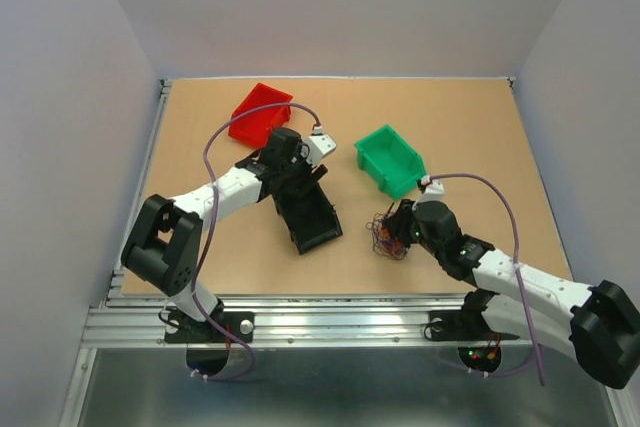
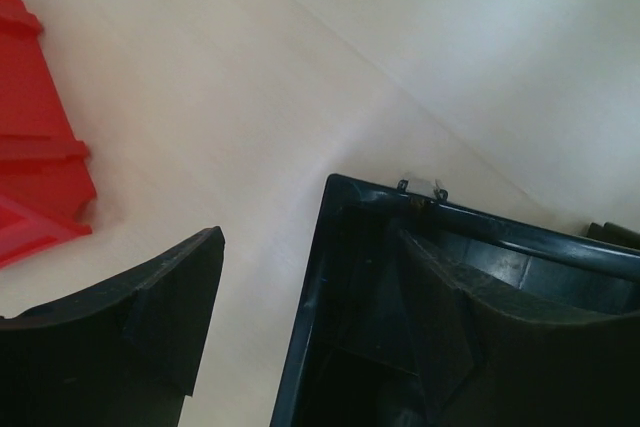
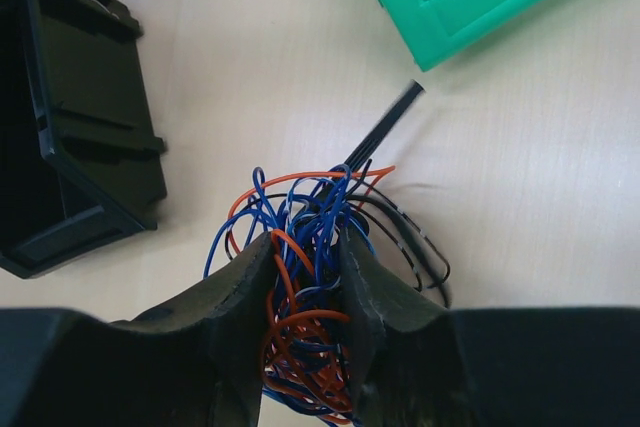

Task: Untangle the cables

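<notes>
The cables [image 3: 312,212], a fist-like tangle of thin orange, blue and black wires, lie on the light wooden tabletop [image 1: 470,127], at about 5 o'clock from its middle in the top view. In the right wrist view the tangle sits at the centre. Loose blue and orange loops curl out at 10 o'clock, thin black loops sag out at 4 o'clock, and a straight black bundle of strands points to 1 o'clock.

The right gripper [image 3: 305,287] is down on the tangle. Its two black fingers [image 3: 235,292] stand narrow, one on each side of the wad, with orange and blue strands packed between them and touching both inner faces, so the jaws pinch the cables.

From the tangle in the top view, the green plastic bin [image 1: 390,159] lies at 12 o'clock, near but apart; the straight black bundle ends just short of its corner. The black plastic bin [image 1: 308,219] lies at 9 o'clock, also near and not touching the wires.

The left gripper [image 2: 305,277] is at that black bin, at its far end. Its jaws stand wide and straddle one wall of the bin: one finger is outside with bare table showing between it and the wall, and the other is inside the bin. It grips nothing.

The red plastic bin [image 1: 260,112] lies at 11 o'clock from the black bin, beyond the left wrist, and its edge shows at 9 o'clock in the left wrist view.
</notes>
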`<state>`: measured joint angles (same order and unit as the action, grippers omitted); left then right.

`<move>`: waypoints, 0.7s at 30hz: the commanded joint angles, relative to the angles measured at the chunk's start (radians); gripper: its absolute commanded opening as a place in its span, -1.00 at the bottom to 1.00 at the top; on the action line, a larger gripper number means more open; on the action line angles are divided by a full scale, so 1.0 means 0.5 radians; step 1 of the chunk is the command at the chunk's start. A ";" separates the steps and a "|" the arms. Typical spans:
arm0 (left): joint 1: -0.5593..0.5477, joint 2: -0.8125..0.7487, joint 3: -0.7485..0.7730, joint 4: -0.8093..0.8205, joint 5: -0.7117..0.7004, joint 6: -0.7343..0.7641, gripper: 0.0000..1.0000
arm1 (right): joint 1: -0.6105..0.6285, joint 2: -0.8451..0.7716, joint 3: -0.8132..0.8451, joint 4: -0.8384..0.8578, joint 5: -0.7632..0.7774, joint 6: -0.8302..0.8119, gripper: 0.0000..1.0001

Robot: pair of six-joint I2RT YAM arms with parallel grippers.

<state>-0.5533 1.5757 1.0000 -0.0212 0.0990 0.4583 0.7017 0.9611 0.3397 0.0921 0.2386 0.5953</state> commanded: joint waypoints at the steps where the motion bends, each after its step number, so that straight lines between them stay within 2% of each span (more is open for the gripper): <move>1: 0.051 0.006 0.141 -0.147 0.026 0.047 0.51 | 0.017 -0.026 -0.060 0.135 0.066 0.012 -0.46; 3: 0.079 0.018 0.160 -0.200 0.078 0.050 0.37 | 0.017 -0.023 -0.066 0.141 0.063 0.012 -0.48; 5: 0.115 0.030 0.163 -0.237 0.124 0.065 0.31 | 0.017 -0.020 -0.072 0.153 0.069 0.009 -0.51; 8: 0.158 0.091 0.196 -0.249 0.142 0.074 0.05 | 0.017 -0.011 -0.072 0.181 0.075 0.000 -0.57; 10: 0.168 0.159 0.230 -0.267 0.152 0.074 -0.21 | 0.020 0.010 -0.057 0.193 0.075 -0.019 -0.59; 13: 0.217 0.281 0.319 -0.286 0.143 0.099 -0.98 | 0.017 0.038 -0.014 0.205 0.063 -0.052 -0.59; 16: 0.302 0.484 0.500 -0.286 0.200 0.102 -1.00 | 0.017 0.081 0.029 0.218 0.069 -0.071 -0.59; 21: 0.315 0.925 1.116 -0.445 0.225 0.044 -1.00 | 0.017 0.173 0.072 0.273 0.084 -0.104 -0.60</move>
<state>-0.4049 1.9160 1.4147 -0.1703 0.2180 0.4850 0.7017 1.0286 0.3271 0.1471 0.2550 0.5690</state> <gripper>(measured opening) 0.100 0.307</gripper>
